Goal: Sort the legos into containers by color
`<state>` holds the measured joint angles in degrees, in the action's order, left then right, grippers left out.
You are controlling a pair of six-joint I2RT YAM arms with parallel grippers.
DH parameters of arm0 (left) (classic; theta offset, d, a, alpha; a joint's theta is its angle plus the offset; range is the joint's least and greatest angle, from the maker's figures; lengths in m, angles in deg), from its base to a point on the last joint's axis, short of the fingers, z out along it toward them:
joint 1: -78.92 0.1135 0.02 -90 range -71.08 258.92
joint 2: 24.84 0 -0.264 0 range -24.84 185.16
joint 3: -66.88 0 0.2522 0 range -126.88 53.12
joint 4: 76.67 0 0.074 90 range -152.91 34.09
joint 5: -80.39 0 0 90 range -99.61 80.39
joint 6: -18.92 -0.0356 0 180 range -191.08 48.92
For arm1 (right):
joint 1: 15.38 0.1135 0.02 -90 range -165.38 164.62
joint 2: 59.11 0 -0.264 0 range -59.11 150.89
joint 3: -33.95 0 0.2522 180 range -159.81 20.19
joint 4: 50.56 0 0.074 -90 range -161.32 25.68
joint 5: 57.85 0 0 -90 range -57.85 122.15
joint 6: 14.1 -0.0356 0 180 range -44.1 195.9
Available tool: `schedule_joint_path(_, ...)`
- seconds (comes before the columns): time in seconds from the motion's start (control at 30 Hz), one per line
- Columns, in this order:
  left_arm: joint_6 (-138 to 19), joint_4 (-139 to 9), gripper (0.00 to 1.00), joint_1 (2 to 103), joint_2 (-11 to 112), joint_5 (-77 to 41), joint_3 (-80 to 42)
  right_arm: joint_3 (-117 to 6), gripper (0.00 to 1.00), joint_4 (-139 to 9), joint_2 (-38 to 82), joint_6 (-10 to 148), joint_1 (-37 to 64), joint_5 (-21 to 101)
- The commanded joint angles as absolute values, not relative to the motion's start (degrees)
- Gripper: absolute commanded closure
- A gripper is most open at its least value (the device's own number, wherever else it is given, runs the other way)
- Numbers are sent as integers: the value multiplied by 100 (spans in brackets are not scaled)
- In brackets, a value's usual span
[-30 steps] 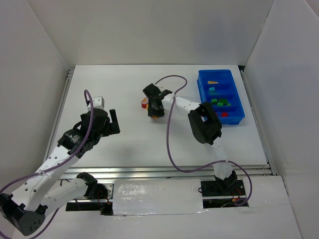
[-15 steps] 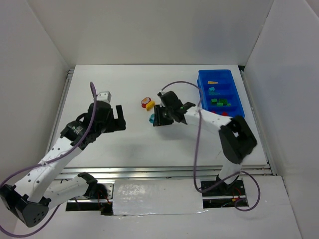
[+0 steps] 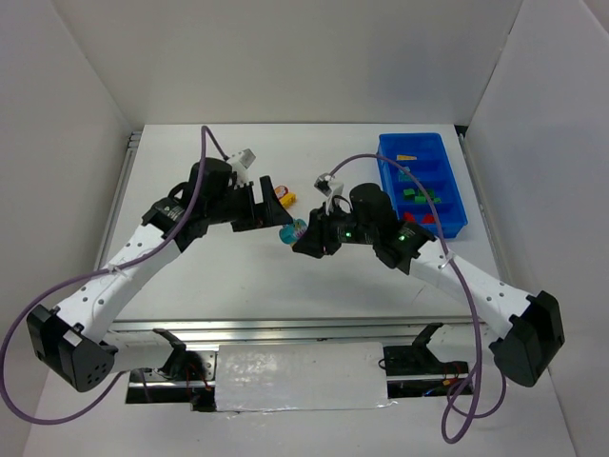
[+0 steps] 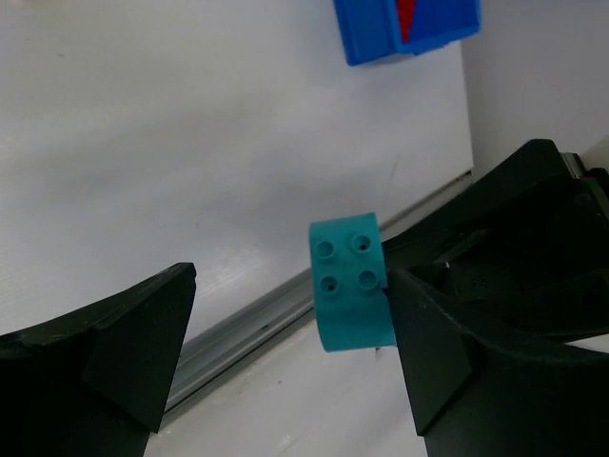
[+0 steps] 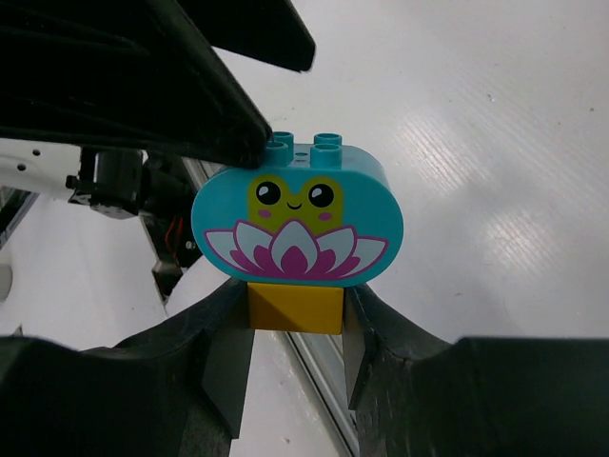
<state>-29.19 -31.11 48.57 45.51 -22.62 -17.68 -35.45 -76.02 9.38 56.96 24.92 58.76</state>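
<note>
**A:** Status?

**B:** Right tool (image 5: pixel 296 303) is clenched on the yellow brick (image 5: pixel 296 314). The teal brick (image 5: pixel 297 228) is stacked on top of it. The pair is held off the surface (image 3: pixel 219 276) near the middle, well apart from the blue bin (image 3: pixel 382 162). Left tool (image 4: pixel 290 314) is spread wide around the teal brick, one finger against it and a clear gap on the other side.

**A:** Risks?

**B:** Looks like a pull-apart. If the left closes off-centre on the rounded face, it could slip. It could also twist the stack out of the right's small hold on the yellow, and then it drops. The tools are nearly nose to nose, so a finger clash is possible if either drifts.

**A:** Room?

**B:** Open surface on the near side. A loose red and yellow pair (image 3: pixel 283 196) sits on the table well below the left tool, out of its way for now. The right arm's path to the bin looks clear.
</note>
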Motion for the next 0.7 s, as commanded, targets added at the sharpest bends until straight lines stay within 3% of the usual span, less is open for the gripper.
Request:
schedule_joint_path(0.0,-2626,-3566,6,4755,4583,-3412,-1930,-3510,96,-7346,541,5797,2584,5739)
schedule_joint_path(0.3,-2503,-3601,12,4728,4582,-3736,-1640,-3307,98,-7355,180,5823,2593,5544)
schedule_joint_path(0.67,-2503,-3768,43,4412,4881,-4054,-1780,-3685,95,-7706,355,6219,2742,5755)
